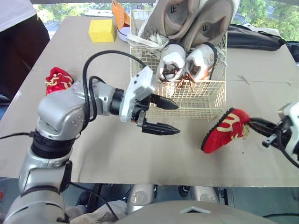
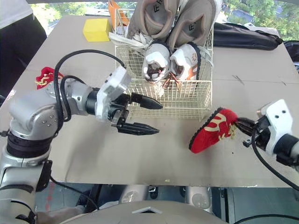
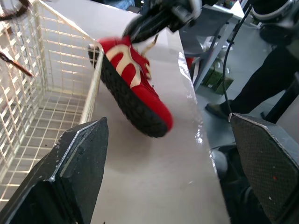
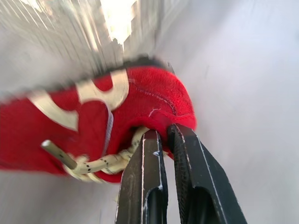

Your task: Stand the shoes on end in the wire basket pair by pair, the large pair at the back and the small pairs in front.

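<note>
Wire basket (image 1: 205, 106) holds two beige shoes (image 1: 174, 18), two white shoes (image 1: 172, 63); right gripper (image 1: 254, 125) pinches one fuzzy red shoe (image 1: 226, 129); left gripper (image 1: 178, 119) gapes empty.

Tan table (image 1: 117, 156); perhaps trees (image 1: 70, 8) beyond

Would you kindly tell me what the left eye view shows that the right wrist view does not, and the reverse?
Left eye view, not the wrist view: the open left gripper, the grey pair and white pair on end in the basket, a second red shoe far left, a yellow block. Right wrist view, not the eye view: the dark flecks on the cream lace by the pinched heel. Both: the right gripper shut on the red shoe, and the table.
</note>
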